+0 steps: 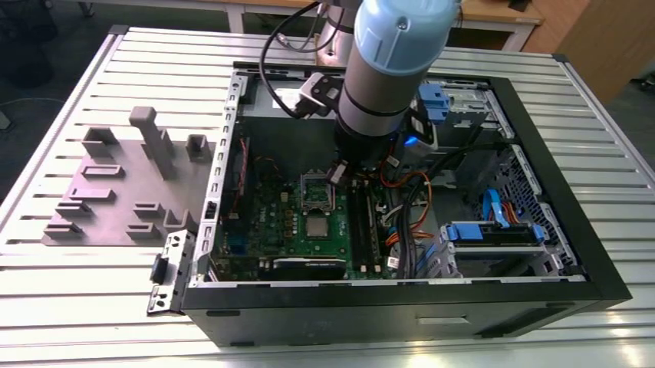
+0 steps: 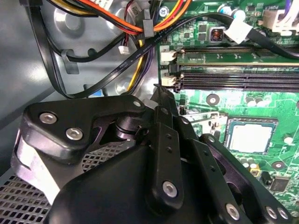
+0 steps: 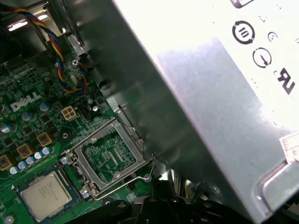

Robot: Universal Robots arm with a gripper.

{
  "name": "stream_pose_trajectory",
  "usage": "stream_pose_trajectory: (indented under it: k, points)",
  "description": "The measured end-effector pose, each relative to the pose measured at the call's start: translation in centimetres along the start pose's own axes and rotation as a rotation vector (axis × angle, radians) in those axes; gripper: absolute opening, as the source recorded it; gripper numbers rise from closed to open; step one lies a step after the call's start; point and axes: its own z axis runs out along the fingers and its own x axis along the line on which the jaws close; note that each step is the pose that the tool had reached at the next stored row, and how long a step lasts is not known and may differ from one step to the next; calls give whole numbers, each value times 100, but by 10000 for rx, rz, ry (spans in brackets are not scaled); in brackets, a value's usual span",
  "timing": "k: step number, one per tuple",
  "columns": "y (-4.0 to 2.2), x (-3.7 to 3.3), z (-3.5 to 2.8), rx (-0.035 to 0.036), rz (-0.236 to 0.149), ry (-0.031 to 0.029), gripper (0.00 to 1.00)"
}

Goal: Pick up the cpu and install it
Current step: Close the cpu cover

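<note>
cpu (image 3: pixel 45 195) seated on motherboard (image 3: pixel 28 130) | socket frame (image 3: pixel 110 156) raised

We've got the computer case (image 1: pixel 409 307) lying open on the bench (image 1: pixel 82 307), with a fixture plate (image 1: pixel 118 192) beside it toward the exterior view's left. Inside, the motherboard (image 1: pixel 276 222) carries the cpu (image 1: pixel 318 226), sitting just beside the opened socket frame (image 1: pixel 315 192). The gripper (image 1: pixel 338 175) hangs over that frame.
</note>
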Motion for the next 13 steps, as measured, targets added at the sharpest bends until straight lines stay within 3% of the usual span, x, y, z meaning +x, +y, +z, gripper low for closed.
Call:
stream_pose_trajectory:
  k: [13]
  points:
    - [17,-2,41,24,177,-30,11]
